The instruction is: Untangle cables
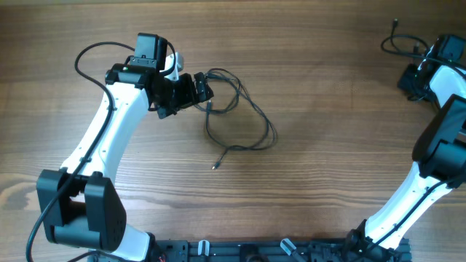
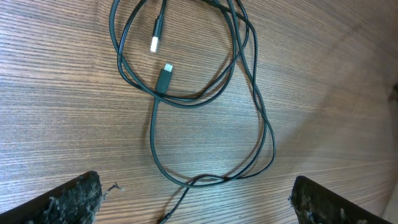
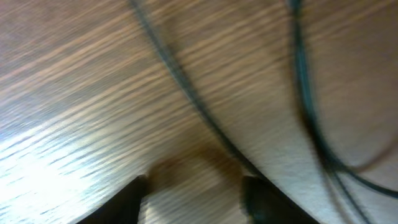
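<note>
A loose bundle of thin black cables (image 1: 251, 109) lies on the wooden table just right of my left gripper (image 1: 204, 91); one plug end (image 1: 215, 166) trails toward the front. In the left wrist view the cables (image 2: 249, 81) form overlapping loops, with two plug ends (image 2: 163, 76) inside the loop. My left gripper (image 2: 196, 186) is wide open above them, touching nothing. Another thin black cable (image 1: 397, 44) lies at the far right by my right gripper (image 1: 409, 76). The right wrist view is blurred: the fingers (image 3: 196, 199) are apart, low over the table, with cable strands (image 3: 180, 81) just ahead.
The wooden table (image 1: 328, 145) spans the view. The left arm (image 1: 109, 138) reaches in from the front left, and the right arm (image 1: 437, 145) runs along the right edge. A thicker black cord (image 1: 95, 51) loops off the left arm.
</note>
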Controlling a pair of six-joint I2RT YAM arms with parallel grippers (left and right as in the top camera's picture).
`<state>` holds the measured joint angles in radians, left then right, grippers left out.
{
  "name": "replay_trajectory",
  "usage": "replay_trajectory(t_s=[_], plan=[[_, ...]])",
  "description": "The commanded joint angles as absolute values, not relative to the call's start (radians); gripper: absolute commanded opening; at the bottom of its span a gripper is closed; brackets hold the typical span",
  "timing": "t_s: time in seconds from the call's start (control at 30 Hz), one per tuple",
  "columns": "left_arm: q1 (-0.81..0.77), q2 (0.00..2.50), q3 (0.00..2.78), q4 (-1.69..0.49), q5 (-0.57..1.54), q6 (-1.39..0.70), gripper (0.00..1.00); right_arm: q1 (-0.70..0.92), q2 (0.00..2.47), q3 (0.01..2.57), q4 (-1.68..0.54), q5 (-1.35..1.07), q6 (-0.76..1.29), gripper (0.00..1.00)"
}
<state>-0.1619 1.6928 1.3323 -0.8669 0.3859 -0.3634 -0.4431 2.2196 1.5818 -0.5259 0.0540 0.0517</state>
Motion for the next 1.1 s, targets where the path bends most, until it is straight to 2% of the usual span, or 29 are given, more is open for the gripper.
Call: replay_trajectory(t_s=[0.0,0.03,0.27,0.33,0.5,0.73,0.77,0.8,0.83,1.07], plan=[[-0.165,1.703,1.327,-0.864,0.380,-0.348,1.00,-0.434,2.254,1.571,-0.575,-0.184,0.037,0.62],[-0.165,1.703,1.327,-0.864,0.380,-0.347,1.00,-0.434,2.248,1.577,-0.581,-0.221,0.030,0.59],[-0.165,1.703,1.327,-0.864,0.380,-0.347,1.00,-0.452,2.110,1.694,-0.598,-0.300,0.003,0.64],[-0.165,1.703,1.327,-0.864,0.380,-0.347,1.00,-0.474,2.050,1.698,-0.551,-0.245,0.027,0.71],[-0.165,1.703,1.327,-0.864,0.380,-0.348,1.00,-0.560,2.020,1.694,-0.536,-0.088,0.104,0.76],[-0.165,1.703,1.327,-0.864,0.380,-0.348,1.00,-0.673,2.071,1.693,-0.573,-0.086,0.186,0.75],[-0.165,1.703,1.327,-0.864,0.380,-0.347,1.00,-0.682,2.080,1.693,-0.573,-0.085,0.186,0.73],[-0.165,1.703,1.327,-0.864,0.380,-0.348,1.00,-0.688,2.093,1.693,-0.572,-0.078,0.185,0.56],[-0.165,1.703,1.327,-0.864,0.380,-0.348,1.00,-0.695,2.112,1.693,-0.570,-0.067,0.184,0.06],[-0.165,1.703,1.327,-0.864,0.380,-0.347,1.00,-0.708,2.230,1.693,-0.511,-0.056,0.184,0.06]])
